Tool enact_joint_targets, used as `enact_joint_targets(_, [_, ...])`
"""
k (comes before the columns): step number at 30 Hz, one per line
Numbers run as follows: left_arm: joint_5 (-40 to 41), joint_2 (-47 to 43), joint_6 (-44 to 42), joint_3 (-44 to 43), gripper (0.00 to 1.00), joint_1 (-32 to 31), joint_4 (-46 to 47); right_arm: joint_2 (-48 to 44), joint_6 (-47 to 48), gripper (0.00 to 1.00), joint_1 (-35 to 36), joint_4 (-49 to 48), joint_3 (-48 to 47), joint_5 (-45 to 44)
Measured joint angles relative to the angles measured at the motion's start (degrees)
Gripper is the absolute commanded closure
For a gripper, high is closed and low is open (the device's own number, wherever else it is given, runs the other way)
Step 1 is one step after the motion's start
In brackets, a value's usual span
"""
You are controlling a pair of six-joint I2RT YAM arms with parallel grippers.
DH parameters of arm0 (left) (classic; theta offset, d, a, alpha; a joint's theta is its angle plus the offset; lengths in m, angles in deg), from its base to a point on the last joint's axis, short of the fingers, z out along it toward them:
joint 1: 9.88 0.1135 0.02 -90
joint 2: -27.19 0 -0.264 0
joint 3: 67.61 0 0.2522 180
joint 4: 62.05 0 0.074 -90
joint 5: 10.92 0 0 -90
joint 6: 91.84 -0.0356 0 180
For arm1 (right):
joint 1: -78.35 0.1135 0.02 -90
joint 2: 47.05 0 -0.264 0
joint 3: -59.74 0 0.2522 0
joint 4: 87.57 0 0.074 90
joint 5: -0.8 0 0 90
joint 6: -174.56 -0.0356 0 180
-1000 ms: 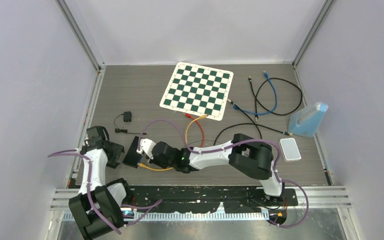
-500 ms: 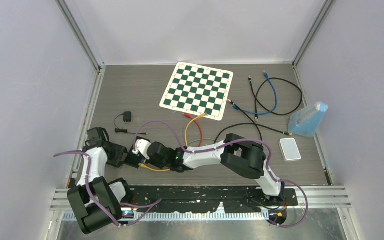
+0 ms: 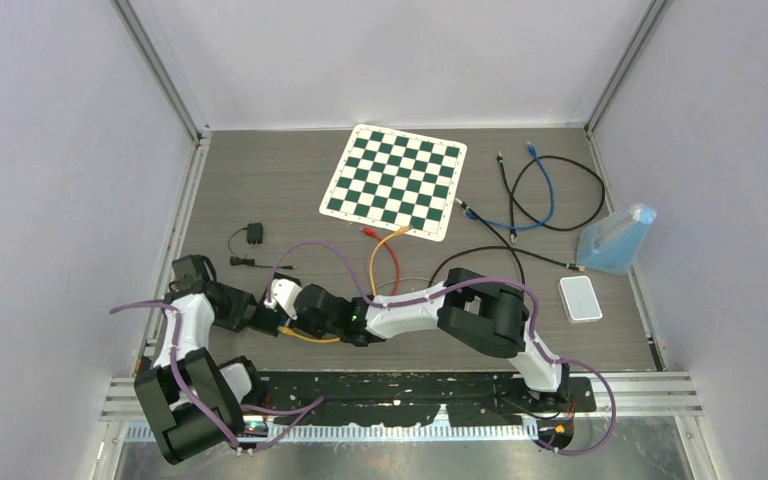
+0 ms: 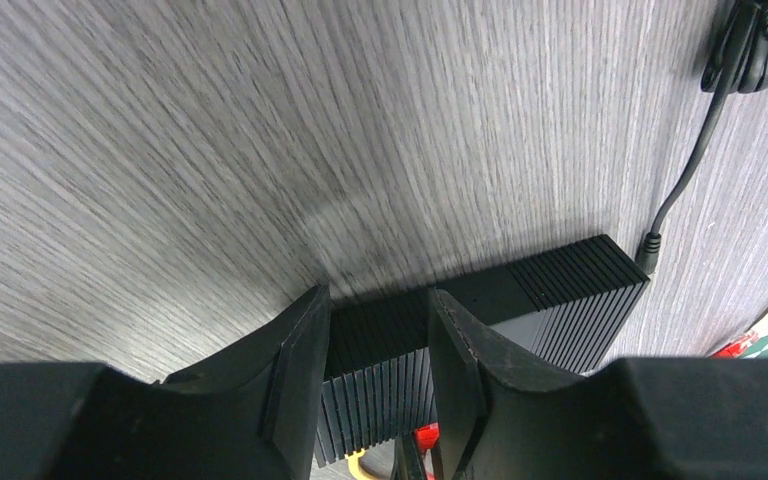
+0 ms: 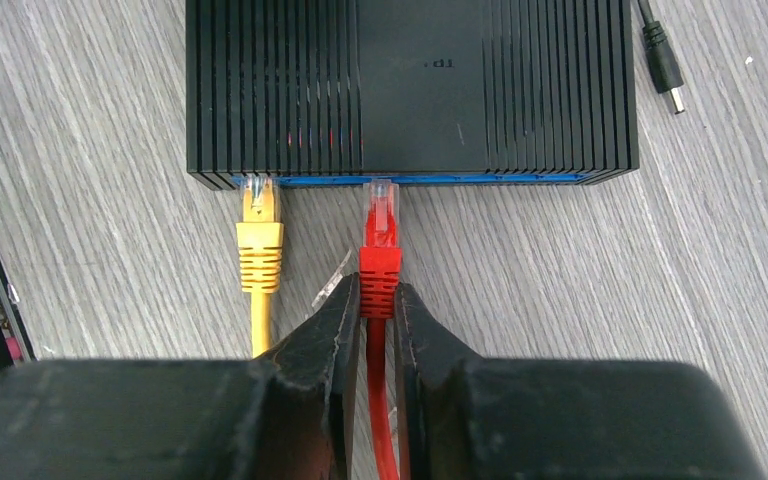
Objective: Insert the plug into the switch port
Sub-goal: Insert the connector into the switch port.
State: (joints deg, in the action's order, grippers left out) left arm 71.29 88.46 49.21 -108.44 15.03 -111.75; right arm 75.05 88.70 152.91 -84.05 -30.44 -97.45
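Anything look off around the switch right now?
Nothing damaged or spilled. Power jack lies loose beside the switch, not plugged in. Red plug, in the right hand, sits at a port, more exposed than the yellow plug.

You are getting bright, even overhead light in the top view, throwing only soft shadows on the table. The left wrist view is smearing the wood grain at left, with pale glare beside the switch; the right wrist view is rendering crisply.
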Motion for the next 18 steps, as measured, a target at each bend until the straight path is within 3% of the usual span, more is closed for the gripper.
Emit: enact_joint_targets(18, [-1.4, 0.5, -0.6, 0.3, 0.61, 0.6, 1.3, 0.4, -2.2, 0.95, -0.1, -0.7, -0.1, -5.4])
